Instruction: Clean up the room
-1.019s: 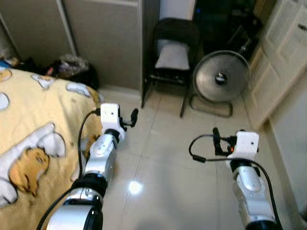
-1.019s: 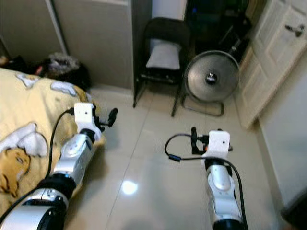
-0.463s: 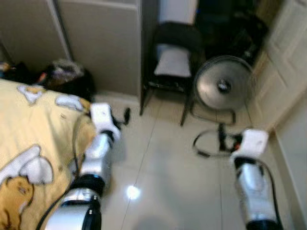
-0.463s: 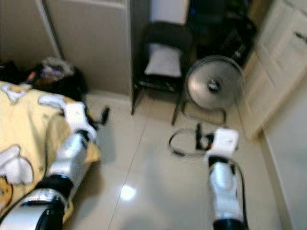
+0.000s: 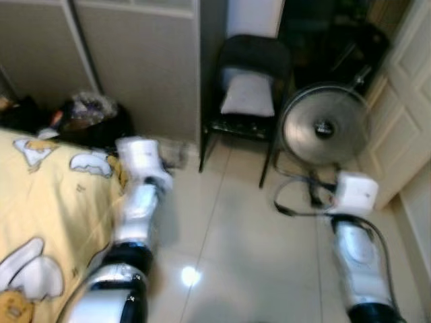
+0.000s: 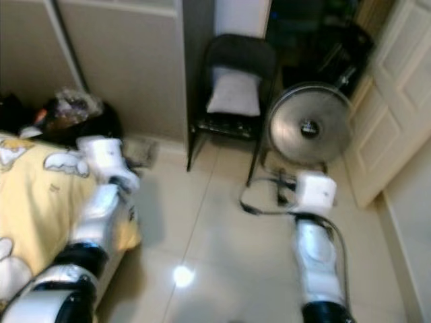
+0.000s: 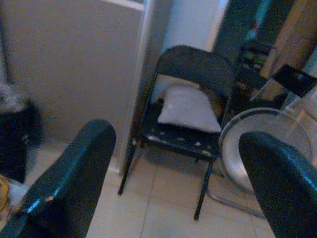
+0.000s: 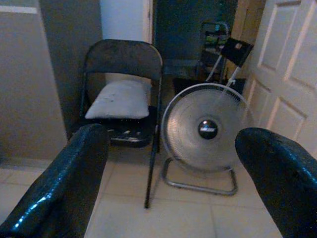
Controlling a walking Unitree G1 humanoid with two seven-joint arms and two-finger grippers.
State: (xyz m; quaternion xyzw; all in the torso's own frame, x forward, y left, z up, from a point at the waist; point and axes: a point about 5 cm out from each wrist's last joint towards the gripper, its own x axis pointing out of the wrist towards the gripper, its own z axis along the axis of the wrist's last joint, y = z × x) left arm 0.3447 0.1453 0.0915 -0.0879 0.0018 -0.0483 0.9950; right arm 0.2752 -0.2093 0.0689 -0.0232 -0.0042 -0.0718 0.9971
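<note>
Pale floor tiles [image 5: 229,242] run to a grey wall. Both the left gripper [image 7: 173,163] and right gripper [image 8: 171,163] are held out empty, fingers spread wide, above the floor. Ahead stand a black folding chair [image 8: 121,99] with a grey cushion [image 8: 119,100] and, beside it, a round fan [image 8: 208,129]; a yellow blanket [image 5: 47,202] lies at the robot's left.

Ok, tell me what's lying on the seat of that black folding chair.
A pale grey cushion lies on the folding chair, against its backrest. The seat beneath the cushion is covered; the bare front edge looks scuffed.

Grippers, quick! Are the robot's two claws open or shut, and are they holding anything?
Left gripper: open, fingers wide apart, holding nothing.
Right gripper: open, fingers wide apart, holding nothing.
</note>
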